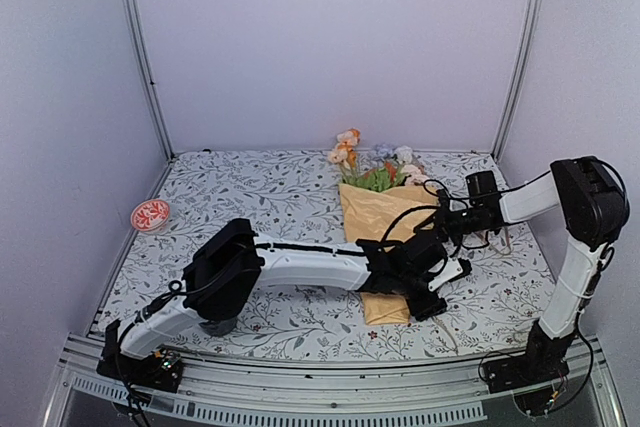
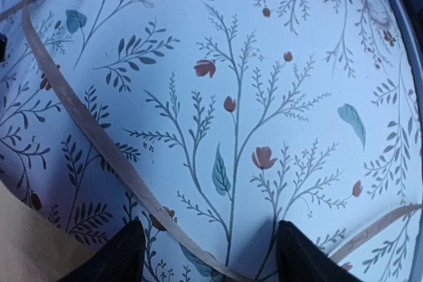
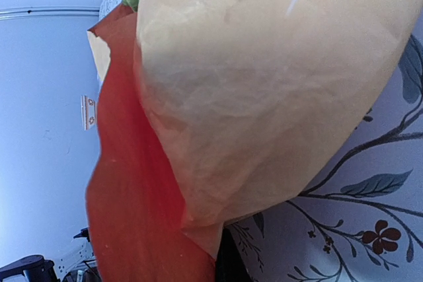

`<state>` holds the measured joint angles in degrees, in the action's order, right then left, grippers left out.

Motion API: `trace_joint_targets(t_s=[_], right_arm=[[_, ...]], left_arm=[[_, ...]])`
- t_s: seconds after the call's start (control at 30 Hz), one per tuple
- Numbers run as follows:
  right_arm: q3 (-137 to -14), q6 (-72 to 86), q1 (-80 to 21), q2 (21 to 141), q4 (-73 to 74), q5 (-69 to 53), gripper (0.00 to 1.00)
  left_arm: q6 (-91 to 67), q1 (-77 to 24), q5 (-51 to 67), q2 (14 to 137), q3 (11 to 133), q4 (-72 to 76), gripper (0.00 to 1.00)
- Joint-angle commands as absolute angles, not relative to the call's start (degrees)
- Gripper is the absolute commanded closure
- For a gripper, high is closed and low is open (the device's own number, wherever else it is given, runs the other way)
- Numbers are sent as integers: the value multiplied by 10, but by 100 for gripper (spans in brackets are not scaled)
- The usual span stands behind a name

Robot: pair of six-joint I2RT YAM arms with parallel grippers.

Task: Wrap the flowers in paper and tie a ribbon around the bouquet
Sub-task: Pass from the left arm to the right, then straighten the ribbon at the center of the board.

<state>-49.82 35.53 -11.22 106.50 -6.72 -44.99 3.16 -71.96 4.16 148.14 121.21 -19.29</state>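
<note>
Top external view: the bouquet [image 1: 385,209] lies on the cloth [image 1: 270,197], with the flowers [image 1: 372,162] at its far end. The left gripper [image 1: 430,295] is at its thin near end. The right gripper [image 1: 447,219] is at its right side. The left gripper is wide open and holds nothing. The ribbon [image 2: 99,143] lies on the cloth by its fingertips [image 2: 122,259]. The right gripper is pinched tight on the edge of the paper [image 3: 264,84].

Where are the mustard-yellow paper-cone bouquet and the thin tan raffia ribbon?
mustard-yellow paper-cone bouquet [image 1: 375,209]: top view, middle of the paper.
thin tan raffia ribbon [image 2: 99,140]: left wrist view, middle of strand.
</note>
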Motion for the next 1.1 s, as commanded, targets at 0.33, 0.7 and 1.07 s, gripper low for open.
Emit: trace_joint_targets(t_s=[0.33, 0.7, 1.07], right_arm=[[-544, 311, -132, 1039, 22, -391, 100], [-560, 293, -132, 1019, 59, -376, 100], [-593, 283, -132, 995, 114, -397, 100]], left_arm=[[-25, -724, 69, 1501, 1245, -377, 63], [22, -744, 79, 1519, 1261, -441, 100], [112, -750, 79, 1238, 842, -306, 100]])
